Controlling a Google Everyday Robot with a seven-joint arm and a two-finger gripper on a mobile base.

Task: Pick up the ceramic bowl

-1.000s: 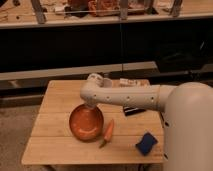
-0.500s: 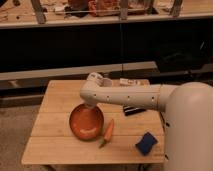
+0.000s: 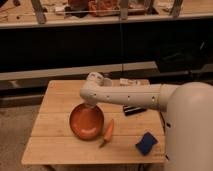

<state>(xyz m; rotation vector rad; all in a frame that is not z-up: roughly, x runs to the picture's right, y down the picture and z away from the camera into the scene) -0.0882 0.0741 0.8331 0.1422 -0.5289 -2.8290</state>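
Ceramic bowl [image 3: 86, 122]: we log it left of centre on the wooden table [image 3: 55, 150], carrot [image 3: 108, 132] just beside its right rim, lying directly beneath the gripper [image 3: 90, 104], which hangs over the bowl's far rim; whether it is spread or closed we cannot tell.

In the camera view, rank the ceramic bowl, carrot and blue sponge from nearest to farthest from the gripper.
1. Ceramic bowl, directly under the gripper, at its far rim.
2. Carrot, lying beside the bowl.
3. Blue sponge, beyond the carrot.
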